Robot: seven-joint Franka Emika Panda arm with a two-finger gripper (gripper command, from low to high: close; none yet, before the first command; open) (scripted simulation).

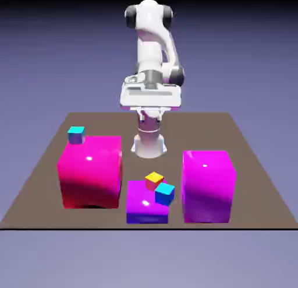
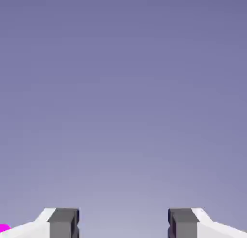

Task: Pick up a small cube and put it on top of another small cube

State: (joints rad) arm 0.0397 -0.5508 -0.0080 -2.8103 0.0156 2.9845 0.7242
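From outside: my end effector (image 1: 150, 99) hangs high over the worktop (image 1: 41, 182), well apart from the magenta blocks (image 1: 90, 170); I cannot find the small lime cube. Hand view: fingertips (image 2: 62, 221) spread, nothing between, only backdrop ahead.

Rendered simulation: brown table (image 1: 256, 182), flat blue-violet backdrop (image 1: 244, 42), glossy magenta blocks (image 1: 90, 170).
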